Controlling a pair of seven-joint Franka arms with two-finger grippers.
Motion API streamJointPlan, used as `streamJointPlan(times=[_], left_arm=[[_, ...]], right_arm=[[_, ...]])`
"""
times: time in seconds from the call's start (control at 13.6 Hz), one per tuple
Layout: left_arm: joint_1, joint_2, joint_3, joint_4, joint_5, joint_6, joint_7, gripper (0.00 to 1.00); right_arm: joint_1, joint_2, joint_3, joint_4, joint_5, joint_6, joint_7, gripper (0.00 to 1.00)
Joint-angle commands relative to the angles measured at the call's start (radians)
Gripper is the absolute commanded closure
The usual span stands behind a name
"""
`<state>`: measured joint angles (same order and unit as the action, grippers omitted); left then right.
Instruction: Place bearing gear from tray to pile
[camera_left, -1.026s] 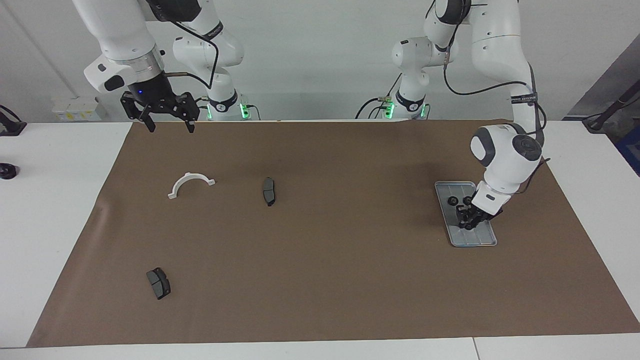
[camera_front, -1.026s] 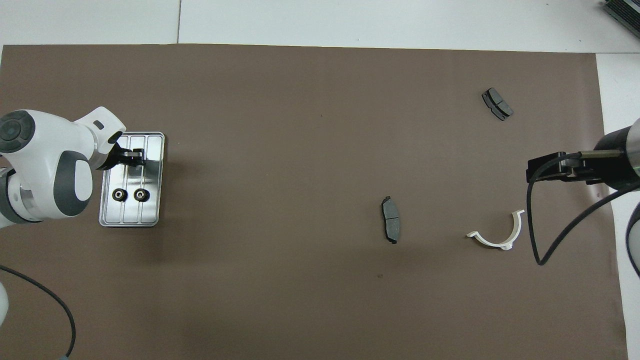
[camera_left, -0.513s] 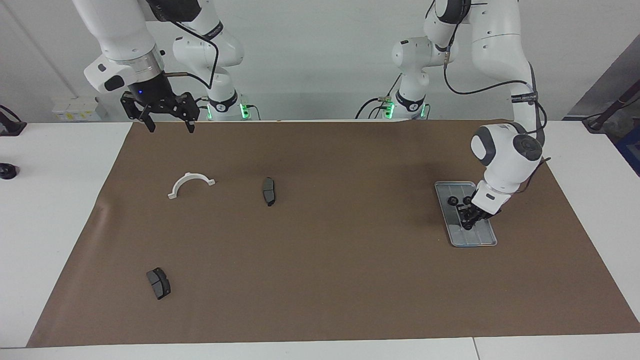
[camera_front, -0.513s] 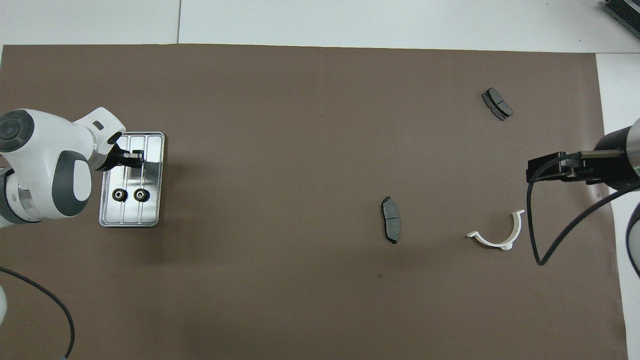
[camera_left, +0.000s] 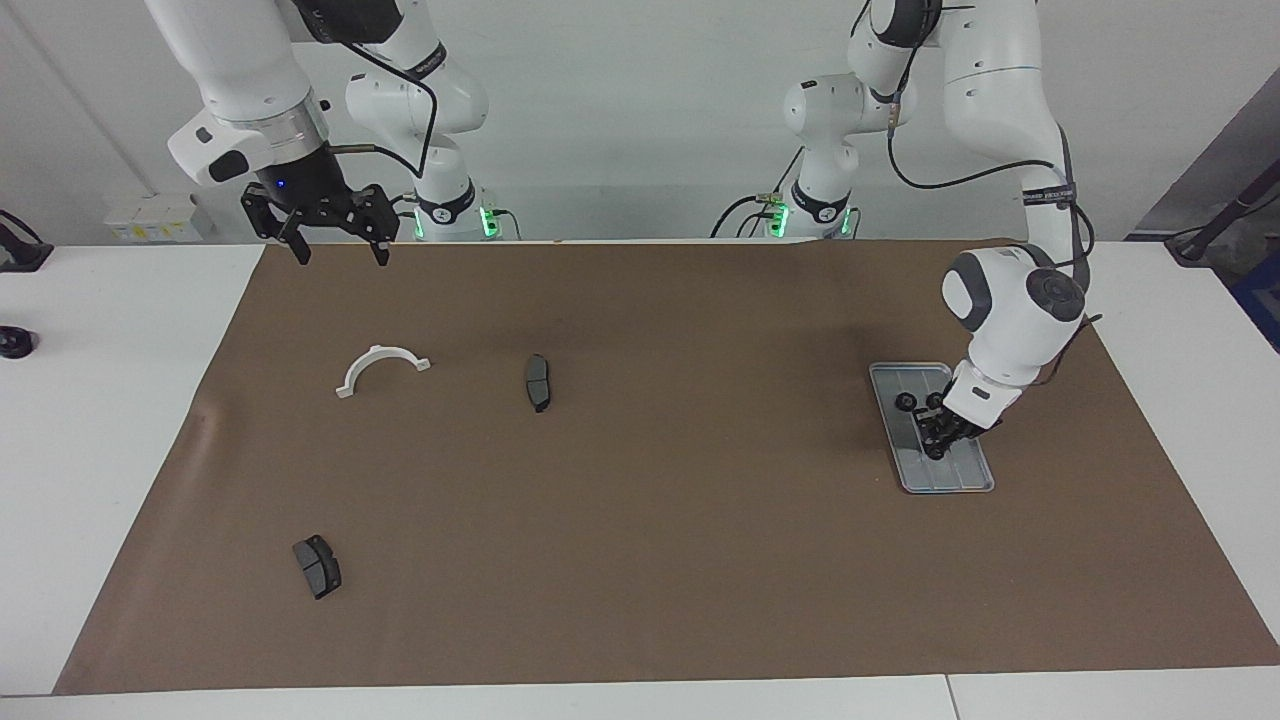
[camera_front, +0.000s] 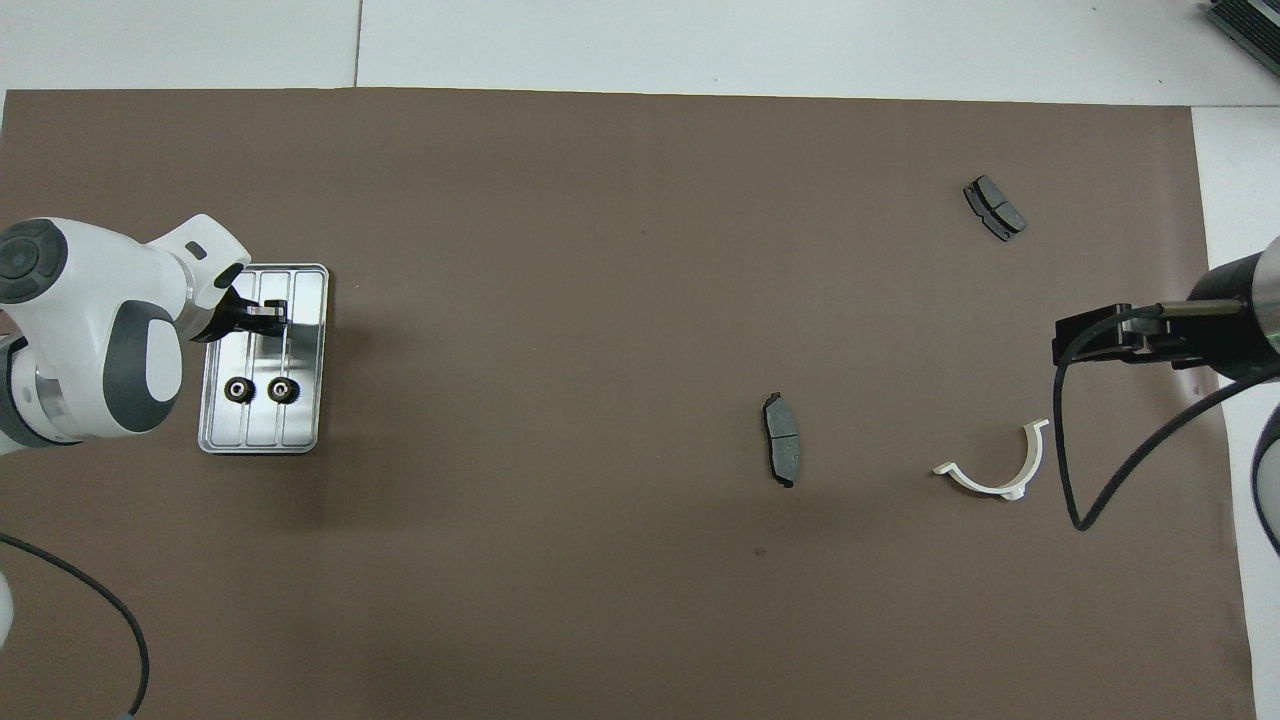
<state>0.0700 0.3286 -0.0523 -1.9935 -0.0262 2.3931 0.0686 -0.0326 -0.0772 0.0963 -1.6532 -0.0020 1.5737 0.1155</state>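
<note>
The left gripper (camera_left: 938, 447) has closed over the last second and its wrist has stayed at the same height. It is now down in the tray (camera_left: 950, 478), with the fingertips brought together. The tips are dark against the metal, so I cannot tell whether a gear is pinched between them. Two bearing gears (camera_left: 905, 402) lie side by side on the tray, at the end nearer the robots and just beside the gripper, and they have not moved. The tray sits at about three o'clock on the brown mat (camera_left: 700, 560) in the facing view, toward the left arm's end. The right gripper (camera_left: 342, 255) waits where it was, jaws spread wide, up in the air over the mat's edge at about ten o'clock. Nothing else has shifted. A white half-ring (camera_left: 383, 368) lies at nine o'clock and one brake pad (camera_left: 538, 382) lies near the mat's centre. A second brake pad (camera_left: 317, 566) lies at about seven o'clock, farther from the robots. The mat covers most of a white table (camera_left: 100, 450), which stands against a plain pale wall, and green lights glow at both arm bases. A dark band around the left arm carries lettering too small to read.
</note>
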Motion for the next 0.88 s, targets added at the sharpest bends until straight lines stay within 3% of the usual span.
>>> streamJointPlan(times=[0.0, 0.37, 0.59, 0.81], left_arm=[[0.004, -0.026, 0.003, 0.062, 0.011, -0.116, -0.001, 1.00], [-0.073, -0.049, -0.014, 0.214, 0.002, -0.322, -0.186, 1.00], [-0.227, -0.051, -0.015, 0.217, 0.002, -0.301, -0.445, 1.00], [-0.363, -0.033, -0.020, 0.203, -0.001, -0.183, -0.631, 1.00]], right_arm=[[-0.010, -0.024, 0.005, -0.028, 0.004, 0.009, 0.000, 0.00], [-0.009, -0.024, 0.005, -0.028, 0.004, 0.009, 0.000, 0.00], [-0.009, -0.024, 0.005, -0.028, 0.004, 0.009, 0.000, 0.00], [-0.009, -0.024, 0.005, -0.028, 0.004, 0.009, 0.000, 0.00]])
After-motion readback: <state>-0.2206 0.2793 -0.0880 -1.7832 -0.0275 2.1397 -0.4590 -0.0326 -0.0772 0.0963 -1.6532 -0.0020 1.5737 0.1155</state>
